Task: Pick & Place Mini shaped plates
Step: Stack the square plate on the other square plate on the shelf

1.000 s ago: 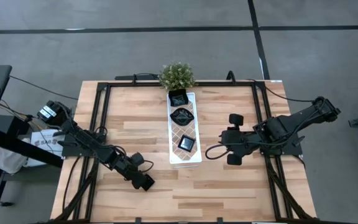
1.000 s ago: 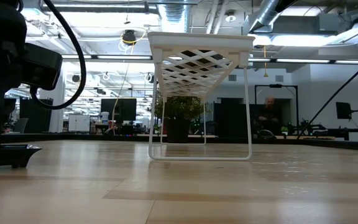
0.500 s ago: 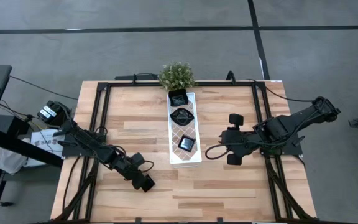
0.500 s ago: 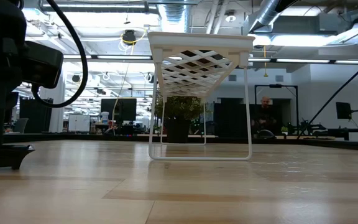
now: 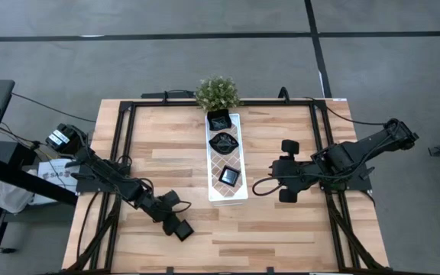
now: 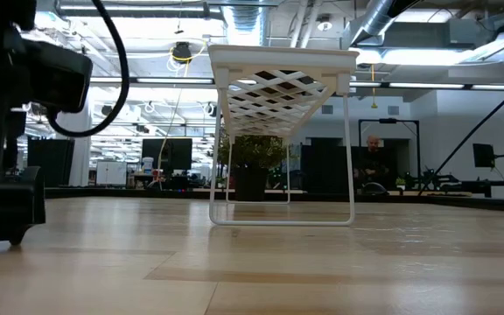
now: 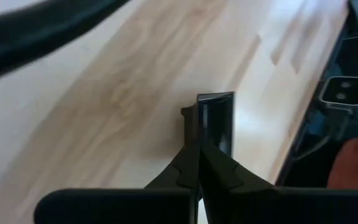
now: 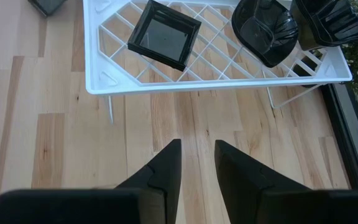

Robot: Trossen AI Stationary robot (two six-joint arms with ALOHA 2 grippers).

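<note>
**A:** Quick one: where's the plate sitting relative to the left pincer point(image 5: 180, 228) right now?

**B:** It's pinched between the fingers. In the left wrist view a small square black plate point(image 7: 216, 121) is seen clamped edge-on, standing upright, with its long edge running straight out from the fingertips. The left pincer is clenched on it, low over the worktop point(image 5: 281, 229) near the front edge.

**A:** And the white lattice tray point(image 5: 227, 197)?

**B:** From the high view, it's found at roughly 2 o'clock from the held plate, near but not touching. The tray's long axis runs 12 to 6, and three plates are already sat on it: a square one point(image 5: 229, 176) at the near end, a wavy one point(image 5: 224, 143) mid-tray, another point(image 5: 218, 120) at the far end.

**A:** Right pincer point(image 5: 270, 182)?

**B:** Parked at 3 o'clock of the tray, fingers parted, nothing held. The left arm is obviously the one carrying, so the move is probably up and toward 2 o'clock.
</note>
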